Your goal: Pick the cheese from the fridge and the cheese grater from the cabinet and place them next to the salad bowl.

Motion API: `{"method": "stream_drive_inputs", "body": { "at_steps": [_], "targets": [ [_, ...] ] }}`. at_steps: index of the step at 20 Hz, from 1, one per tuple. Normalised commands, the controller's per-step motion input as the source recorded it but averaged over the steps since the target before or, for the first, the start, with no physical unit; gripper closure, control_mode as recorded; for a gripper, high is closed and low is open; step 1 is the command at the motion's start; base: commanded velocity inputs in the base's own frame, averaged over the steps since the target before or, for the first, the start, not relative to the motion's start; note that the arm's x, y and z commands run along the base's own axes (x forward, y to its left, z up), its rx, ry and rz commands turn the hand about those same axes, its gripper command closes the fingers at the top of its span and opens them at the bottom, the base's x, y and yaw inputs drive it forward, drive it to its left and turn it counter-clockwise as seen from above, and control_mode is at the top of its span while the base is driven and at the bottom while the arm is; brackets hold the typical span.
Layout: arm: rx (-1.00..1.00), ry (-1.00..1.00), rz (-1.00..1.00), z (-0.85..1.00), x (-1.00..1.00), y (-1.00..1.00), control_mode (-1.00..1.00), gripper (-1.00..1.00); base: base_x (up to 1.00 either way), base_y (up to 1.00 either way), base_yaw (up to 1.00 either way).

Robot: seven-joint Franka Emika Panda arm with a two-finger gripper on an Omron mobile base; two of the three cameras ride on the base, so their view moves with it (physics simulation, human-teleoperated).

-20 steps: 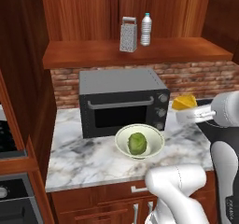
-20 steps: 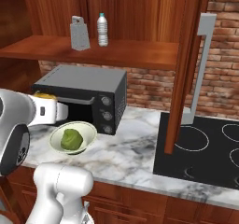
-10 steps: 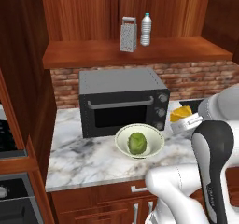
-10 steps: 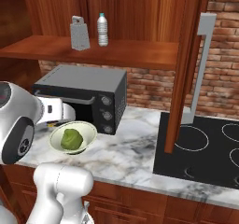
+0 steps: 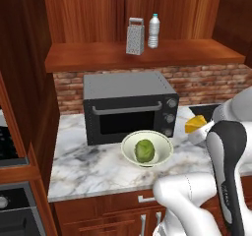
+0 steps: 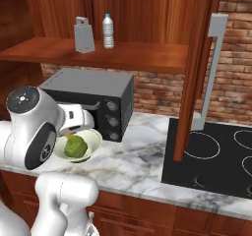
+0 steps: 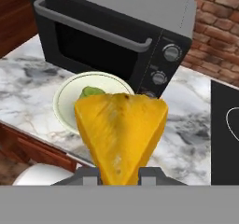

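My gripper (image 7: 120, 174) is shut on the cheese (image 7: 121, 134), a yellow-orange wedge that fills the middle of the hand view. From the left base view the cheese (image 5: 196, 123) hangs above the counter, just right of the salad bowl (image 5: 129, 144). The bowl (image 7: 65, 97) holds a green lettuce ball and stands in front of the toaster oven. The hand (image 6: 74, 127) hovers over the bowl's (image 6: 96, 142) left rim in the right base view. The grey cheese grater (image 5: 135, 36) stands upright on the cabinet shelf (image 5: 98, 58), also seen as the grater (image 6: 84, 35). The fridge is out of view.
A dark grey toaster oven (image 5: 128, 107) stands at the back of the marble counter (image 5: 83, 176). A clear water bottle (image 5: 154, 31) is beside the grater. An open wooden door with a grey handle (image 6: 210, 73) and a black cooktop (image 6: 216, 156) lie to the right.
The arm has swung down and in toward the bowl, lowering the cheese closer to the counter. The grip on the cheese is unchanged.
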Motion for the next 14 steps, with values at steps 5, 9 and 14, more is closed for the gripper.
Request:
{"method": "stream_drive_inputs", "body": {
  "at_steps": [5,9,14],
  "targets": [
    [-0.03,0.0,0.17,-0.34,0.1,-0.1,-1.0,1.0,0.0,0.0,0.0],
    [-0.1,0.0,0.05,-0.43,0.15,-0.06,-1.0,1.0,0.0,0.0,0.0],
    [-0.1,0.0,0.0,-0.45,0.09,-0.06,-1.0,1.0,0.0,0.0,0.0]
  ]
}}
